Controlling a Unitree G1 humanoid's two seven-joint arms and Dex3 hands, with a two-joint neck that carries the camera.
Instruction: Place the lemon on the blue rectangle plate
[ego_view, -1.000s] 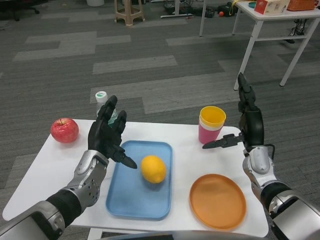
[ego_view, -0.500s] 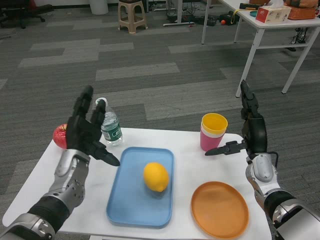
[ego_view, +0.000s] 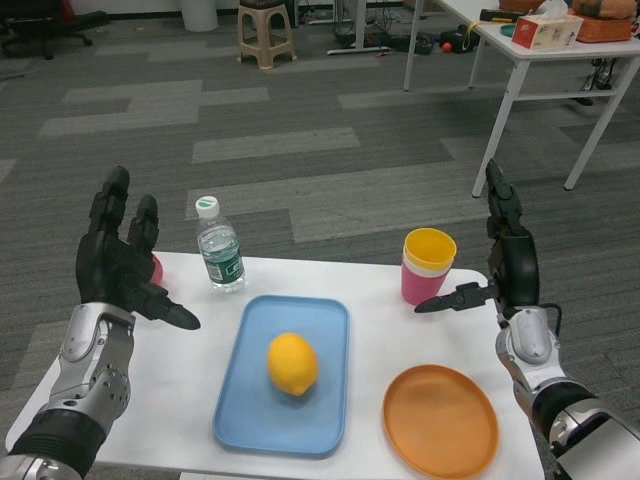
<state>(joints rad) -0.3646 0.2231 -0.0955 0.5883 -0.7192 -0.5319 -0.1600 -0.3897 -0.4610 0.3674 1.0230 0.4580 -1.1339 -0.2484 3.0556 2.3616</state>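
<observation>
I see the lemon (ego_view: 292, 364) lying on the blue plate (ego_view: 285, 373), near the plate's middle, with nothing touching it. The plate sits flat on the white table (ego_view: 190, 380), slightly left of the table's centre from where I look. To its right, close by but apart, lies a round orange plate (ego_view: 440, 420) near the front edge. Behind that one, toward the far edge, stand stacked cups (ego_view: 427, 264), a yellow one set inside a pink one, upright. At the far edge to the left of the blue plate stands a clear water bottle (ego_view: 219, 246) with a white cap, upright. A bit of a red apple (ego_view: 157, 270) peeks out from behind the left hand; most of it is hidden. My left hand (ego_view: 122, 266) is raised over the table's left side, palm turned inward, fingers spread and holding nothing, well clear of the blue plate. My right hand (ego_view: 505, 268) is raised over the right side just beside the cups, fingers apart with the thumb pointing toward the cups, and it grips nothing either.
</observation>
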